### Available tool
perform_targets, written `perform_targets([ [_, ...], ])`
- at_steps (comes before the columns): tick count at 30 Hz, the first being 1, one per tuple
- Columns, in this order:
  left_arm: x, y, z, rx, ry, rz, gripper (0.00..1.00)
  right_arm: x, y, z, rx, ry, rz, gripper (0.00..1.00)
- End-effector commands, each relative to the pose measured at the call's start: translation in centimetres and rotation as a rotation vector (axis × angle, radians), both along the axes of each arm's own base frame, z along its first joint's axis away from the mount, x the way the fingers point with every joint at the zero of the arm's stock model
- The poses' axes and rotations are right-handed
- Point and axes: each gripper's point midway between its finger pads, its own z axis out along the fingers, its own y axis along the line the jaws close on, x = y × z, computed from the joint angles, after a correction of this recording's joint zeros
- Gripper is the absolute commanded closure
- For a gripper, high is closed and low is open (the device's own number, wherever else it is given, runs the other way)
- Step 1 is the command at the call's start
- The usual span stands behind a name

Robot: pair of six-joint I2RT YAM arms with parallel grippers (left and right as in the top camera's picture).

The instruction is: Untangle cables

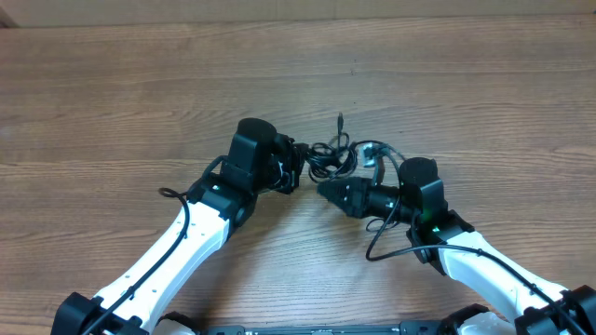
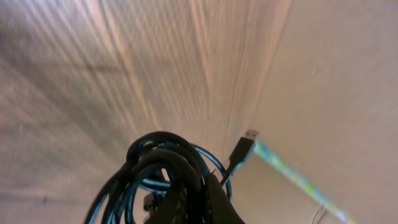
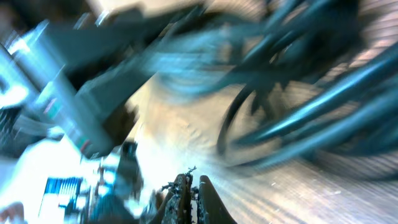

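Wood-grain table (image 1: 140, 102); cables (image 1: 331, 156) bunched in knot near middle, one plug end pointing to far edge.

the tabletop (image 1: 140, 93) is a wood-grain surface in pale grey-brown. in the overhead view its grain runs left to right, with faint darker streaks and long board joints. along the far edge a straight seam meets a lighter tan strip (image 1: 372, 7). in the left wrist view the same grain runs up to a plain beige panel (image 2: 336, 74), matte, with a few small specks, which meets the wood along a straight line. the light overhead is soft and even. in the blurred right wrist view a bright glare (image 3: 180, 134) lies on the wood.
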Motion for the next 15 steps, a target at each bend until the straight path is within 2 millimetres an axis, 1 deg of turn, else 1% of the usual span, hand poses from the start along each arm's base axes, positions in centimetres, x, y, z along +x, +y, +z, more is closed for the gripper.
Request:
perform_targets([
  [1,1.0,1.3,0.7,0.044,-0.049,0.058,0.96,-1.7,0.9,1.2,0.017,-0.125,0.147,0.96],
  [8,1.2,1.8,0.6,0.061,-0.051,0.081,0.96,-1.8,1.0,1.3,0.008,-0.169,0.166,0.96],
  [10,1.3,2.0,0.6,0.061,-0.050,0.086,0.96,-1.5,0.9,1.2,0.002,-0.169,0.153,0.96],
  [12,1.3,2.0,0.5,0.063,-0.048,0.085,0.96,-0.9,0.6,0.7,-0.016,-0.137,0.103,0.96],
  [13,1.2,2.0,0.5,0.065,-0.046,0.085,0.96,-0.4,0.4,0.4,-0.023,-0.104,0.064,0.92],
  [15,1.2,2.0,0.4,0.095,-0.067,0.058,0.96,0.5,-0.3,-0.4,-0.036,-0.010,-0.033,0.70],
])
